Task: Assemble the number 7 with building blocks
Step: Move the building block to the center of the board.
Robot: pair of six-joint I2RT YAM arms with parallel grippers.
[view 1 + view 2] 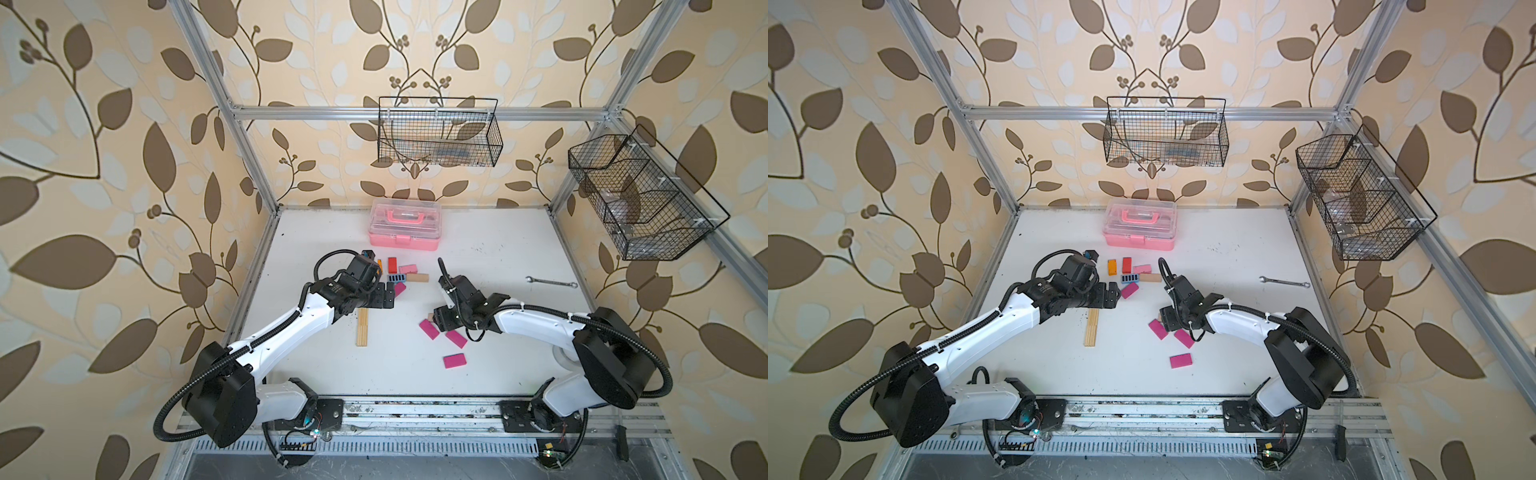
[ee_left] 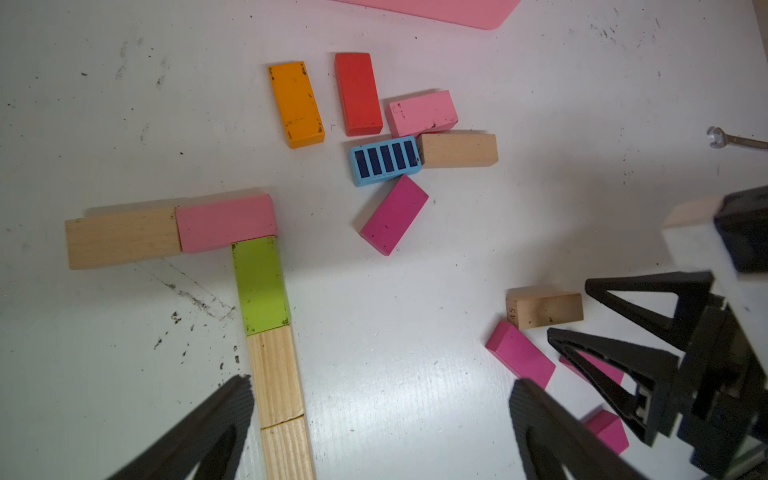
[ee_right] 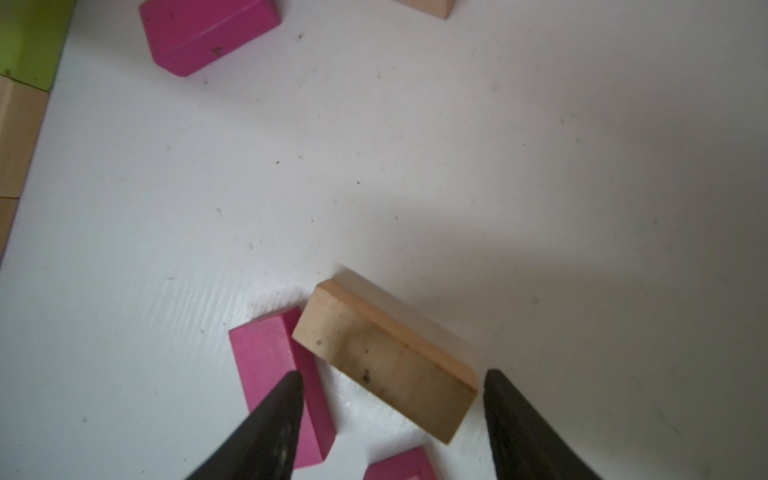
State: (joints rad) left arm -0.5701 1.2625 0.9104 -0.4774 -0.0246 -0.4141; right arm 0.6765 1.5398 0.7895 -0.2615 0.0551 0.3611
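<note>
Only left wrist view shows horizontal bar [image 2: 170, 235] of number 7 [image 2: 260, 286].

A robotics lab test cell: a white tabletop [image 1: 498, 253] boxed in by an aluminium frame [image 1: 311, 111] with leaf-print wallpaper panels [image 1: 104, 166] behind it, wire baskets [image 1: 438, 137] hung above it, and robot arms [image 1: 282, 332] bolted to a rail [image 1: 415, 409] at its near edge.

**Free room on the desk.** A bare strip of desk [image 2: 395, 332] is left between the stem of the 7 [image 2: 259, 286] and the magenta blocks [image 2: 519, 357]. Passage toward the pink case [image 1: 403, 226] is partly barred by a loose cluster of blocks [image 2: 386, 160]. Open desk is found around the wrench [image 1: 550, 282] and along the near edge.
</note>
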